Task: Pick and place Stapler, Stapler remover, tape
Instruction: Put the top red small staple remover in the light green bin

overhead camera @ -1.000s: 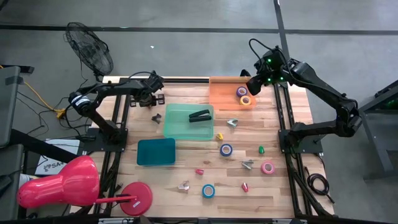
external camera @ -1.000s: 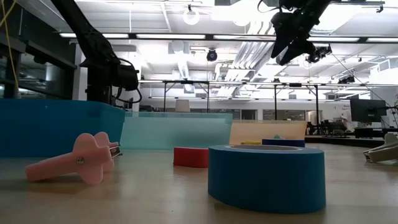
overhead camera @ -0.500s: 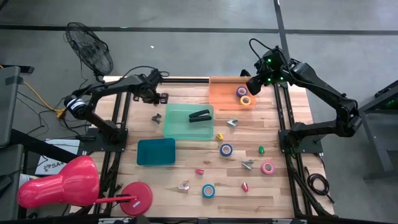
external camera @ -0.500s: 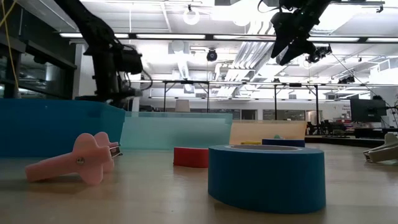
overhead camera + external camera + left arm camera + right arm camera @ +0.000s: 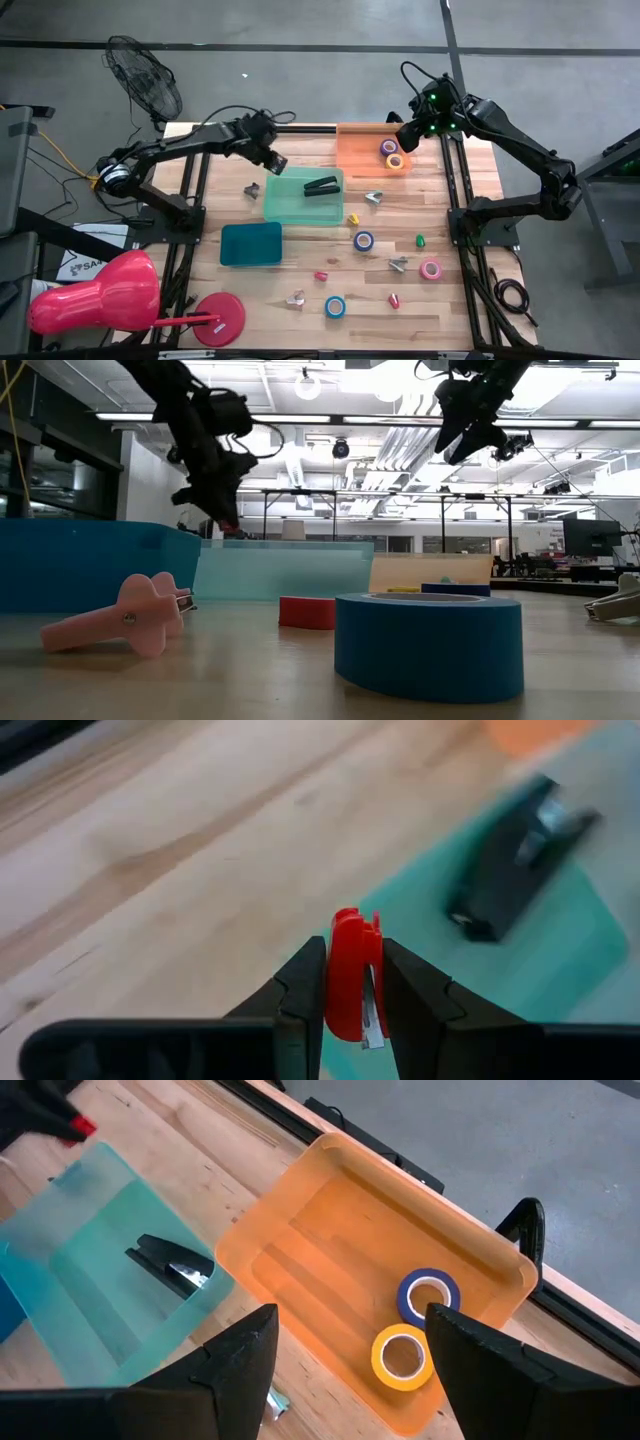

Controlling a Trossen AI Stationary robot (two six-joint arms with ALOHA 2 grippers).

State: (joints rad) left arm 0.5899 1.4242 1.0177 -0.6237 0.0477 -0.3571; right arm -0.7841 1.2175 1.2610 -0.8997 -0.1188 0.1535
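Left gripper (image 5: pixel 352 988): fingers pinching a red staple remover (image 5: pixel 348 975) upright between them, over the far-left corner of the green tray (image 5: pixel 292 205).
Stapler (image 5: pixel 321 187): black, lying in that tray.
Right gripper (image 5: pixel 345 1342): fingers spread above the orange tray (image 5: pixel 330 1230), holding nothing.

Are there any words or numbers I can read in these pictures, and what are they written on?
"SA": the start of a word on a white sheet lying on the floor left of the table in the high view; the rest is hidden under the pink plastic shape.
No words show on the black stapler, the purple ring-shaped tape roll, the yellow ring-shaped tape roll or the orange plastic tray.
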